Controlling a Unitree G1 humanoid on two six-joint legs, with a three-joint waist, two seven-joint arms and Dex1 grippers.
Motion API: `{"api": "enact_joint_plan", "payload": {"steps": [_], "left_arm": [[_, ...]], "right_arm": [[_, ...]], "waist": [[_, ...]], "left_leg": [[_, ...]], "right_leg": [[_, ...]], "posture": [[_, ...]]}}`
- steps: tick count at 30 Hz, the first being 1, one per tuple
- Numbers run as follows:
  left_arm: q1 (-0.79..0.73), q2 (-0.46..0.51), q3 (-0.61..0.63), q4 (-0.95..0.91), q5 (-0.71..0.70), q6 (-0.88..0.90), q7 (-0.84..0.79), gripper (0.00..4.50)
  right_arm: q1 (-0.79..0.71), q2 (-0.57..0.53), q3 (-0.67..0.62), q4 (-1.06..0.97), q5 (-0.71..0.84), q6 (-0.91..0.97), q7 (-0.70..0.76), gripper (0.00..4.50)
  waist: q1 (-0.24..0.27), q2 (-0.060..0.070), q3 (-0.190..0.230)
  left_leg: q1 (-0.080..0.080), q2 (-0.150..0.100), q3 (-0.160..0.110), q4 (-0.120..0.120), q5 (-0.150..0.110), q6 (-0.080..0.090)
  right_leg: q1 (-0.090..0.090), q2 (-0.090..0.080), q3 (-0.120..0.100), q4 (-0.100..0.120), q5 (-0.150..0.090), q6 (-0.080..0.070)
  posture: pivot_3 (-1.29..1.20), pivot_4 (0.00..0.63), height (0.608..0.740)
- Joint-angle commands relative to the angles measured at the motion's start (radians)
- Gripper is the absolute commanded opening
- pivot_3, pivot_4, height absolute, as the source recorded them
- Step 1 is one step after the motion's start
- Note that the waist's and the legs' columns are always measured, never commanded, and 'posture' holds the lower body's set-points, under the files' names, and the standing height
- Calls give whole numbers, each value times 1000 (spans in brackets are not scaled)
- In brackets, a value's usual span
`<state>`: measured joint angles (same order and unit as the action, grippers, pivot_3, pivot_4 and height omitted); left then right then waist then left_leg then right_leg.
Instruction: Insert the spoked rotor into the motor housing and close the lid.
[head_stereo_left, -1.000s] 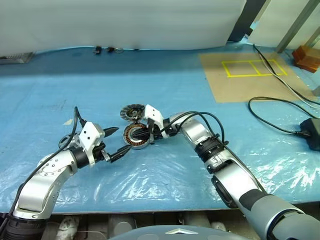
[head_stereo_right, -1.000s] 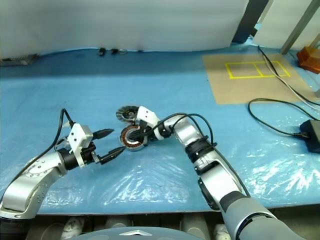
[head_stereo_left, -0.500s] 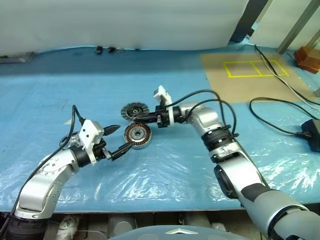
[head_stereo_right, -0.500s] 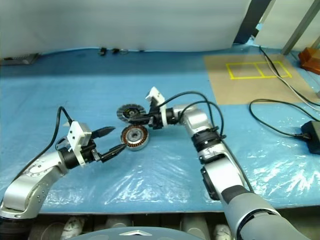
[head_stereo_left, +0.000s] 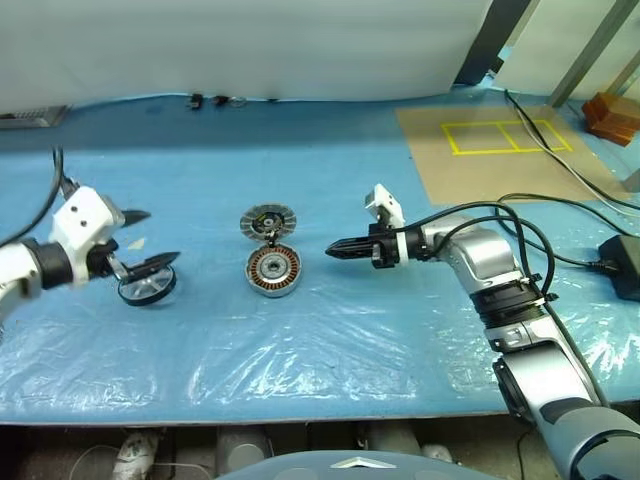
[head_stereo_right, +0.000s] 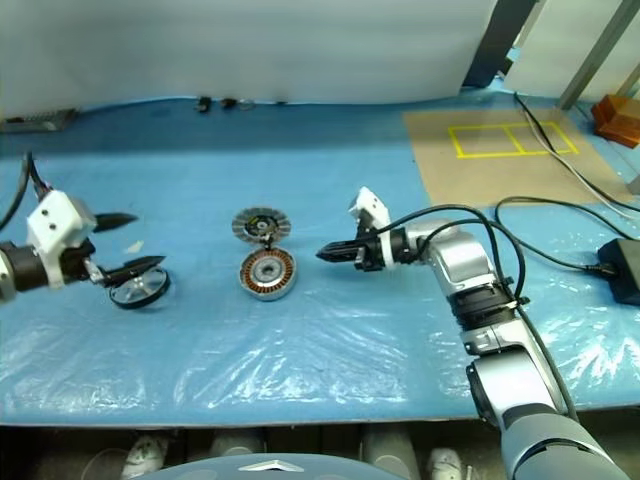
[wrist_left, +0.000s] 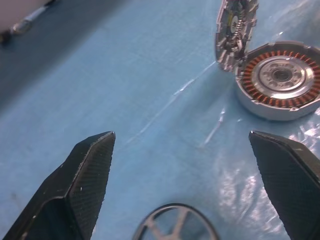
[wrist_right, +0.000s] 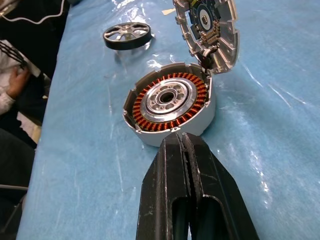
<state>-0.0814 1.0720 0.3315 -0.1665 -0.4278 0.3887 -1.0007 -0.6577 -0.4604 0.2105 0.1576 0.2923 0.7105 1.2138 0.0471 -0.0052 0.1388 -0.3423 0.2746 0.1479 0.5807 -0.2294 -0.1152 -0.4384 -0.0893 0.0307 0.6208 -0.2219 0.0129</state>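
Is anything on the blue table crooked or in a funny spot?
Yes. The lid isn't lying flat: it leans tilted against the rim of the motor housing. The spoked rotor lies off to the side, under the open left gripper, not in the housing.

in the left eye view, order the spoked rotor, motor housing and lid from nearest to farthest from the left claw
1. The dark thin-rimmed spoked rotor, right below the open left claw.
2. The round gray motor housing with copper windings, toward the middle of the table.
3. The silver ribbed lid, propped just behind the housing; close to it in distance.

Blue plastic-covered table (head_stereo_left: 330, 350) — white wall (head_stereo_left: 250, 45)
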Motion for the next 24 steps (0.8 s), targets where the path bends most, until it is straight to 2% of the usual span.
{"api": "enact_joint_plan", "payload": {"steps": [1,5,10,15,24], "left_arm": [[-74,42,-57,113,36,-78,-113,4500],[-199,80,-211,232,115,-177,-287,4500],[-330,70,-347,371,220,-317,-409,4500],[-396,40,-385,462,264,-366,-430,4500],[-392,56,-380,507,304,-382,-445,4500]], "right_arm": [[34,-39,2,-108,11,-14,-4,13],[81,-120,-5,-225,-3,-152,34,13],[73,-120,-51,-263,63,-264,74,13],[104,-116,-27,-277,96,-312,120,13],[93,-91,10,-290,99,-274,91,13]], "waist": [[1,0,0],[16,0,0],[19,0,0],[22,0,0],[22,0,0]], "left_leg": [[0,0,0,-1,1,1],[-2,0,0,-1,2,3],[0,0,0,-1,2,3],[0,0,0,1,0,0],[-3,0,0,0,0,0]], "right_leg": [[0,0,0,0,0,0],[-1,0,-1,-2,2,3],[-1,0,0,1,1,2],[0,0,0,2,0,0],[-1,0,0,2,2,3]], "posture": [[0,150,740],[0,150,740],[0,150,740],[0,150,740],[0,150,740]]}}
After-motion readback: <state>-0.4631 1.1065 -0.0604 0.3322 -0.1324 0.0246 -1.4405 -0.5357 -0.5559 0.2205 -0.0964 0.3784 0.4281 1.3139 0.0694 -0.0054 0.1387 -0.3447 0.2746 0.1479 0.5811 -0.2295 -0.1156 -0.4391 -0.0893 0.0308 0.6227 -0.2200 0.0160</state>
